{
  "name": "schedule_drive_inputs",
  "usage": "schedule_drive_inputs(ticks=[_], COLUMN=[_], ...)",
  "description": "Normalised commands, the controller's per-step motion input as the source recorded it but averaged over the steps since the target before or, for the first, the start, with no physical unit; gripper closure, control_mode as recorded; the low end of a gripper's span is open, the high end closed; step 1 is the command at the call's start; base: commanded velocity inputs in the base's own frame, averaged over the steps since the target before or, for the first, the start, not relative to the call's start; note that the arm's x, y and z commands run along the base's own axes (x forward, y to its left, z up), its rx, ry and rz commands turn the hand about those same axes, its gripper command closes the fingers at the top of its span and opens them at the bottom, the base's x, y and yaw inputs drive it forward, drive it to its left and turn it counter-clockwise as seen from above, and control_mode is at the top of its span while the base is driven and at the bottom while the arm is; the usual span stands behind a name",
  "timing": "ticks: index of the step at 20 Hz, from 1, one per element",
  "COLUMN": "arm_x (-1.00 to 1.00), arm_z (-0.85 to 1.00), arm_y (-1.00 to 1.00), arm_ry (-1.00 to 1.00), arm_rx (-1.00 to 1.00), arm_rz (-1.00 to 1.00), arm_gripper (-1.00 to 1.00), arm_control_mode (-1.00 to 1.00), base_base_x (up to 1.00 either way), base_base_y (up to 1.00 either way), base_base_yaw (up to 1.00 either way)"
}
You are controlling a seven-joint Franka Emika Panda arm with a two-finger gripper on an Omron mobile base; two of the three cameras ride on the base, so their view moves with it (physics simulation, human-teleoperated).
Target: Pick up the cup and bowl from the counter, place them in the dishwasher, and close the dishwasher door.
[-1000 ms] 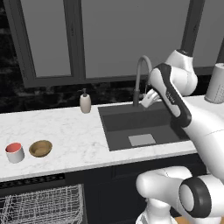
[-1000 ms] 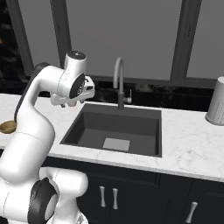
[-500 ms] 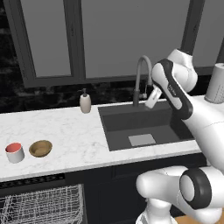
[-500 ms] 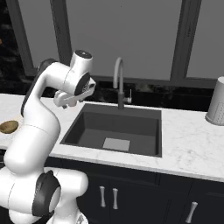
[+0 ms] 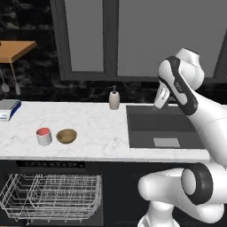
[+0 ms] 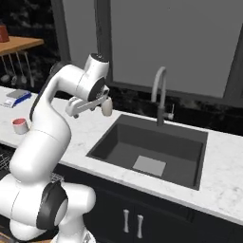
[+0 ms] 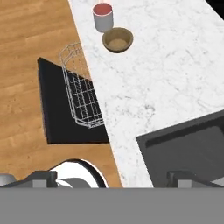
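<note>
The cup (image 5: 43, 136), white with a red top, stands on the left part of the counter (image 5: 97, 133), with the tan bowl (image 5: 66, 135) close on its right. In the hand view the cup (image 7: 103, 16) and bowl (image 7: 117, 39) lie far ahead near the top. My gripper (image 7: 113, 179) is open and empty, high above the counter near the sink's left edge, well to the right of both; it also shows from the base cameras (image 5: 158, 104) (image 6: 76, 110). Below the counter the dishwasher door (image 7: 65, 109) lies dropped open, the white wire rack (image 5: 48, 197) pulled out over it.
A dark sink (image 5: 162, 131) with a curved faucet (image 6: 160, 92) sits right of the gripper. A beige soap bottle (image 5: 114, 98) stands at the counter's back edge. A wooden shelf (image 5: 13, 49) hangs at far left above a flat device (image 5: 8, 108).
The whole scene has slid to the right in both base views, so the base has turned left. The cup and bowl have come further into view. The gripper stays open.
</note>
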Motion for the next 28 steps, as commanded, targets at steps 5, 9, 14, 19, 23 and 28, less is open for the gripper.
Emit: schedule_drive_inputs(ticks=[5,9,14,19,23,28], arm_x=[0.00,0.00,0.00,0.00,0.00,0.00], arm_z=[0.00,0.00,0.00,0.00,0.00,0.00], arm_y=[0.00,0.00,0.00,0.00,0.00,0.00], arm_ry=[0.00,0.00,0.00,0.00,0.00,0.00], arm_rx=[0.00,0.00,0.00,0.00,0.00,0.00], arm_rz=[0.00,0.00,0.00,0.00,0.00,0.00], arm_gripper=[-1.00,-1.00,-1.00,-1.00,-1.00,-1.00], arm_control_mode=[1.00,1.00,1.00,1.00,1.00,1.00], base_base_x=[0.00,0.02,0.14,0.22,0.28,0.31], base_base_y=[-0.09,-0.04,0.00,0.00,0.00,0.00], base_base_yaw=[0.47,0.42,0.33,0.18,0.12,0.14])
